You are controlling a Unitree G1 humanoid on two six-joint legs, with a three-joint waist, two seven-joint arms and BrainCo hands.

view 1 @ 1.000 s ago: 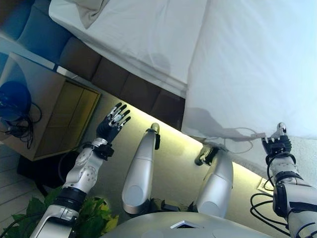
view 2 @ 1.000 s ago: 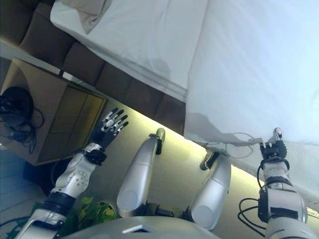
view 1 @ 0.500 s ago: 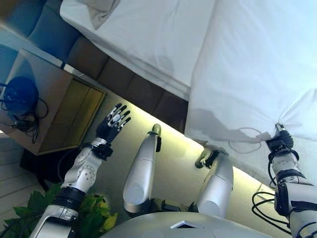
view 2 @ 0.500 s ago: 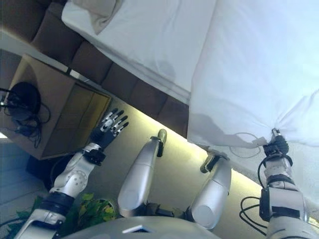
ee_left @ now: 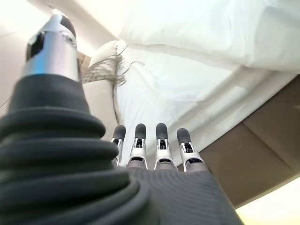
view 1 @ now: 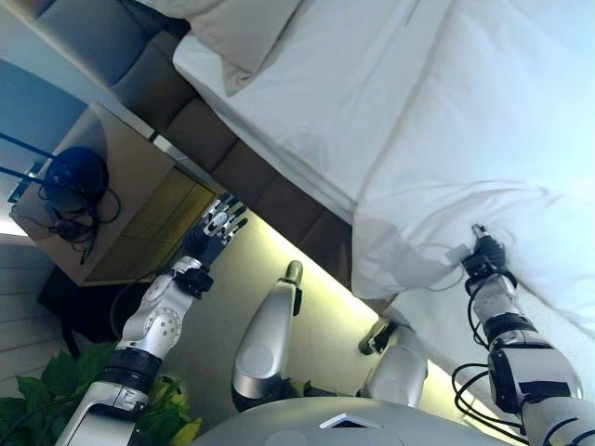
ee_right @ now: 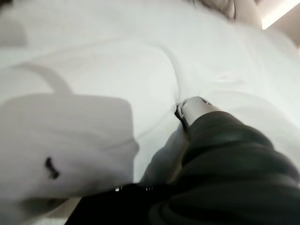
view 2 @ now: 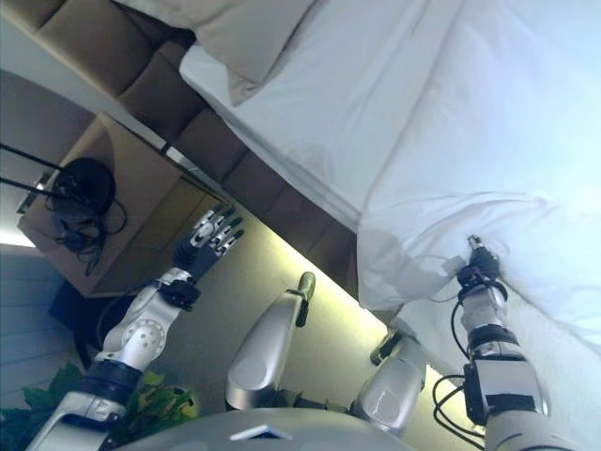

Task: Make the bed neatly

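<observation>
**Our right hand has the duvet edge; the bed runs away up and to the left**

Our right hand [view 1: 483,253] is closed on the near edge of the white duvet [view 1: 502,139], bunching the cloth into a small peak just above the wrist. In the right wrist view only the thumb [ee_right: 194,104] shows, pressed into folds of white fabric, and the fingers are buried in the cloth, so we judge the grip mainly from the gathered cloth in the head views. From there the duvet spreads up and to the right across the mattress, its near edge hanging over the side of the bed and folding back on itself just left of the hand.

Beyond the duvet's edge lies the bare white sheet [view 1: 316,102], a long strip running towards the pillow [view 1: 244,32] at the head of the bed. That is the direction we think matters: the uncovered part lies up and to the left of the hand holding the cloth, along the bed's long axis, so the edge probably needs to travel that way.

Our left hand [view 1: 212,232] is well apart from the bedding, fingers straight and spread, holding nothing, raised beside the dark padded bed frame [view 1: 242,167] and near the wooden nightstand [view 1: 121,214]. The right hand is clearly the nearer one.
</observation>
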